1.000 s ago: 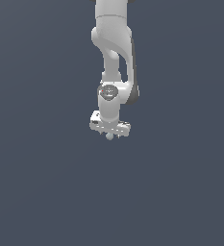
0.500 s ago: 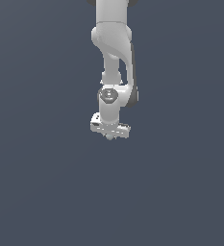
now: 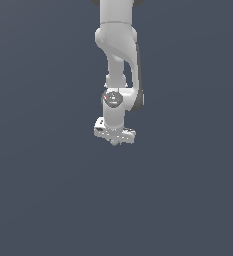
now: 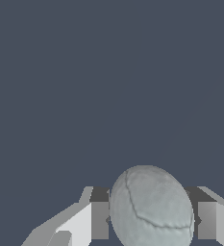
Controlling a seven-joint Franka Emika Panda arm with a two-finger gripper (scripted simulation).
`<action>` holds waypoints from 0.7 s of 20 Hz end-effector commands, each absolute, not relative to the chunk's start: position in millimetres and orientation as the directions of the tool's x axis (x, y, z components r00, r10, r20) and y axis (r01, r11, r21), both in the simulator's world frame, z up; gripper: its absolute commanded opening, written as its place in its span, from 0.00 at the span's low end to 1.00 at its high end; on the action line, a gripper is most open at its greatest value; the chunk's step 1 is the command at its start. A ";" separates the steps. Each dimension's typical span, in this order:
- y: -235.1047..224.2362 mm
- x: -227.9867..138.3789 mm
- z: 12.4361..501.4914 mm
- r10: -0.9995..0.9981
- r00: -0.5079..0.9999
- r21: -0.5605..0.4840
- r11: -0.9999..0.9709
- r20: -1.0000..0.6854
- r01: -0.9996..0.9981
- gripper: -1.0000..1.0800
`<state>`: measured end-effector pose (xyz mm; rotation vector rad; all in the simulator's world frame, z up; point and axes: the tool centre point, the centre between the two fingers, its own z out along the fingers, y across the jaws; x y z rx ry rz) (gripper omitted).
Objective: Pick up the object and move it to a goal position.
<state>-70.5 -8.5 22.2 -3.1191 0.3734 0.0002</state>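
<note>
Ball [image 4: 151, 209], pale grey-blue, matte, faintly seamed: lodged between both fingers [image 4: 100, 218] of white pincer [image 3: 114, 140], which is closed onto it. Arm [image 3: 119, 55] hangs vertically, centre of exterior view, against plain dark grey-blue ground.

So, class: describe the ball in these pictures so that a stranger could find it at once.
Start at the white robot arm hanging down over the plain dark grey background, and follow it to the gripper at its lower end. The ball sits between the gripper's fingers. It is pale grey-blue, matte and rounded with fine crack-like lines, unlike the boxy white gripper.
</note>
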 end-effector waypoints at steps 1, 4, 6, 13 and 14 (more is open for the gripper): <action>-7.0 -70.6 25.2 -0.236 0.972 0.000 -0.972 0.001 -0.236 0.00; -3.2 -71.7 32.9 -0.236 0.972 0.000 -0.972 0.001 -0.236 0.00; 0.4 -72.8 40.4 -0.236 0.972 0.000 -0.972 0.001 -0.236 0.00; 20.8 -78.8 82.6 -0.236 0.972 0.000 -0.972 0.001 -0.236 0.00; 24.7 -79.9 90.7 -0.236 0.972 0.000 -0.972 0.001 -0.236 0.00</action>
